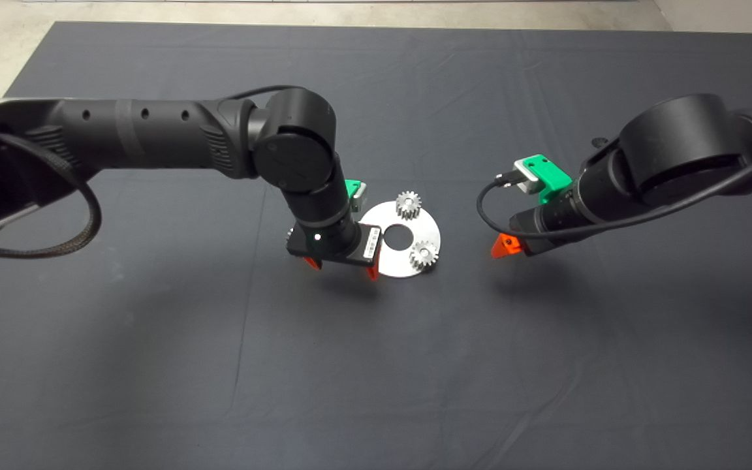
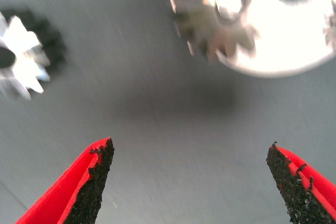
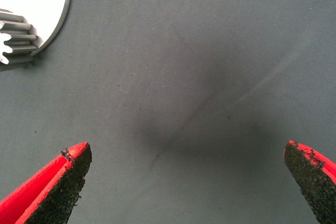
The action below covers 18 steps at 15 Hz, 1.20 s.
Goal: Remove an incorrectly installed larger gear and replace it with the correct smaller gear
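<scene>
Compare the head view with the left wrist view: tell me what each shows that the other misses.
Head only: both arms, the right pincer off to the disc's right, and two gears standing on the disc.
Left wrist only: a loose gear lying on the mat beside the disc, and the open left pincer holding nothing.
Both: the disc and the dark mat.

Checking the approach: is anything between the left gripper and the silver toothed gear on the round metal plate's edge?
Nothing visible; only bare dark mat separates the left gripper from that silver toothed gear.
</scene>
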Each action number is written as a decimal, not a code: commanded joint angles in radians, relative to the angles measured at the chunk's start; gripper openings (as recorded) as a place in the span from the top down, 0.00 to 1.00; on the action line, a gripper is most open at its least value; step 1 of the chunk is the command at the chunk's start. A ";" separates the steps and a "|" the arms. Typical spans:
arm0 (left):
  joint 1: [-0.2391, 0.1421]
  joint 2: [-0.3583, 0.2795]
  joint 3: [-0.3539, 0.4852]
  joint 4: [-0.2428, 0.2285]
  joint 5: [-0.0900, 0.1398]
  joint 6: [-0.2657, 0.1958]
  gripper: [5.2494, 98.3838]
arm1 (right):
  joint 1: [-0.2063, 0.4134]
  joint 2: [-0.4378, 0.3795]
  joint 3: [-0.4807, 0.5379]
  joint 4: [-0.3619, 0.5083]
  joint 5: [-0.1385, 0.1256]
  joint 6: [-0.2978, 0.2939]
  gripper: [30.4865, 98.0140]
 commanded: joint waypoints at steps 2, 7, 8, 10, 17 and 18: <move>-0.012 0.064 -0.093 0.011 -0.005 0.054 0.26 | 0.006 -0.002 0.024 0.006 -0.115 0.004 0.02; -0.010 0.105 -0.153 0.027 -0.034 0.083 0.26 | 0.007 -0.003 0.025 0.011 -0.115 0.007 0.02; -0.010 0.108 -0.156 0.027 -0.035 0.089 0.26 | 0.007 -0.005 0.025 0.011 -0.115 0.007 0.02; -0.010 0.112 -0.158 0.043 -0.038 0.090 0.26 | 0.007 -0.003 0.025 0.011 -0.115 0.007 0.02; 0.015 0.109 -0.159 0.159 -0.037 0.090 0.26 | 0.009 -0.001 0.042 0.011 -0.115 0.007 0.02; 0.029 0.108 -0.161 0.174 -0.037 0.090 0.26 | 0.009 -0.003 0.047 0.011 -0.115 0.007 0.02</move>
